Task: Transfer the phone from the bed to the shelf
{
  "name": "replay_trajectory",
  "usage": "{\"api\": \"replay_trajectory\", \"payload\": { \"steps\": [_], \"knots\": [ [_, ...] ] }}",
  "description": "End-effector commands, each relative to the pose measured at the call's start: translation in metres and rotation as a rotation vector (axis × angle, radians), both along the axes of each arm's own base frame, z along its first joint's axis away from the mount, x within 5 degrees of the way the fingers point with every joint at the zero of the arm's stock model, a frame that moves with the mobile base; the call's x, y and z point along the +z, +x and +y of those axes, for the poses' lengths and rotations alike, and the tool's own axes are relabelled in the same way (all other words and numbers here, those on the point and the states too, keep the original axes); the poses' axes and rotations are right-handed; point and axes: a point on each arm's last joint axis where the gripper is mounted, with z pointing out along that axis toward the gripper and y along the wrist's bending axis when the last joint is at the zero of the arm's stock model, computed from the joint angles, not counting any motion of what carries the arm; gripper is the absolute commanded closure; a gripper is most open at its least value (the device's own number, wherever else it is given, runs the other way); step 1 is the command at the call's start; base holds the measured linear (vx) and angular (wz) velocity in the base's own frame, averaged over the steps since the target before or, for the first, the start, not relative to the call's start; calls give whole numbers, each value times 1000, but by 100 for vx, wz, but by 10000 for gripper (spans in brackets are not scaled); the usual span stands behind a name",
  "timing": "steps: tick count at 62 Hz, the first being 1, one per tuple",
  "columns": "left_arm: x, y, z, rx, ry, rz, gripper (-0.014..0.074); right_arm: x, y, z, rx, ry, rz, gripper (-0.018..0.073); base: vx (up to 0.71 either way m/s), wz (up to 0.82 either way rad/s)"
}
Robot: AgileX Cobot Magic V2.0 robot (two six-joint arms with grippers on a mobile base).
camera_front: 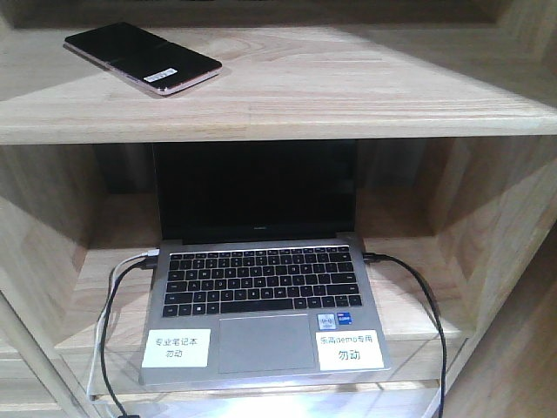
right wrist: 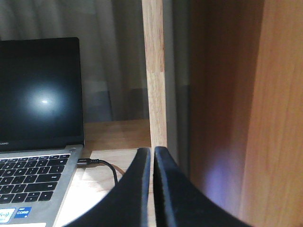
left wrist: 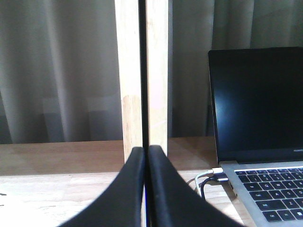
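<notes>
Black fingers of the left gripper [left wrist: 146,150] fill the bottom of its wrist view, pressed together with nothing between them; the right gripper [right wrist: 152,151] looks the same, closed and empty. Both sit in front of the laptop's compartment of the shelf [camera_front: 365,87], facing its upright posts. The open laptop [camera_front: 261,296] has cables [camera_front: 431,305] looping out on either side. The phone [camera_front: 142,58] already lies flat on the upper plank, at the far left, so the job looks finished. My worry is the retreat: an arm pulling back carelessly could snag a cable and drag the laptop, or knock a post and jolt the phone toward the plank's edge.
</notes>
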Motion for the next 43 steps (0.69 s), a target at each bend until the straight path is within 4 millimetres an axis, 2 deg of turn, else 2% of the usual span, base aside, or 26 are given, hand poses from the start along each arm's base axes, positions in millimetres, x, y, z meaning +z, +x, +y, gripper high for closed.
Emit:
{"api": "replay_trajectory", "payload": {
  "steps": [1, 43],
  "knots": [
    [15, -2, 0, 1, -17, -103, 595, 5, 0, -1, -10, -26, -87, 564, 0, 0],
    [15, -2, 0, 1, -17, -103, 595, 5, 0, -1, -10, -26, -86, 564, 0, 0]
  ]
}}
